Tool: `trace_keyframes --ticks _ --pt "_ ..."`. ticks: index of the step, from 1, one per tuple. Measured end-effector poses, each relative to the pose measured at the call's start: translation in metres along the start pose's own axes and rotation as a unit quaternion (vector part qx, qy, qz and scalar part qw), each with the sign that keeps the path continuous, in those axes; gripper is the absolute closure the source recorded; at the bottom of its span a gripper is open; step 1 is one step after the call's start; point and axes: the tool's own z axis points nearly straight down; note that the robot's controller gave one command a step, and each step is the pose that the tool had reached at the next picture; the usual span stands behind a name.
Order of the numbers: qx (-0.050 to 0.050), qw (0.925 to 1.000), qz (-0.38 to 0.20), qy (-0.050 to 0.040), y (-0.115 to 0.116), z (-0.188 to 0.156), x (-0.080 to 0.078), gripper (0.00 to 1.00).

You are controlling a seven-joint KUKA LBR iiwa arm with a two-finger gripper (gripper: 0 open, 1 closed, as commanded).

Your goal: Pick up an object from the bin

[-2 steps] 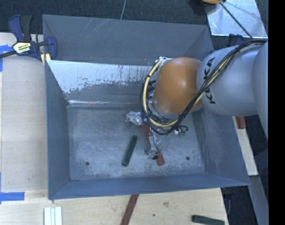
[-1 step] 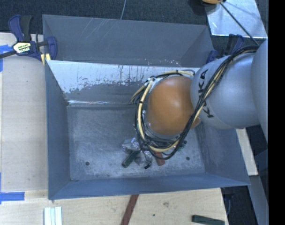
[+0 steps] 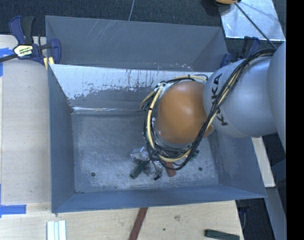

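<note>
From where I stand, the little cluster of things lies on the floor of the grey metal bin point(image 3: 62, 134), low in the frame and a touch right of centre, close to the near wall. The gripper point(image 3: 154, 168) is down right among them, at the cluster's right side.

Just left of the gripper sits a small pale grey crumpled thing point(image 3: 140, 156). Below that, a dark slender stick-shaped thing point(image 3: 137, 172) lies tilted on the floor, its upper end pointing toward the gripper. On the gripper's lower right a small reddish-brown thing point(image 3: 170, 173) peeks out from under the wiring. All three are packed closely about the tool, and whether any of them touches it is too hard to make out.

The smooth orange dome-shaped cover point(image 3: 179, 114) on the wrist hangs directly over the gripper and hides most of it, and a bundle of yellow and black cables point(image 3: 151, 129) loops round the dome's left and lower edge. So I cannot tell how far the gripper is open, nor whether it has hold of anything.

The thick silver-grey arm point(image 3: 247, 99) comes in from the right of the frame, over the bin's right wall.
</note>
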Motion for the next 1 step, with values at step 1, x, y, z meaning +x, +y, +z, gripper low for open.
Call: trace_keyframes --ticks 1 --pt "0.001 0.9980 -0.064 -0.0001 0.0017 -0.1334 0.0170 1.00"
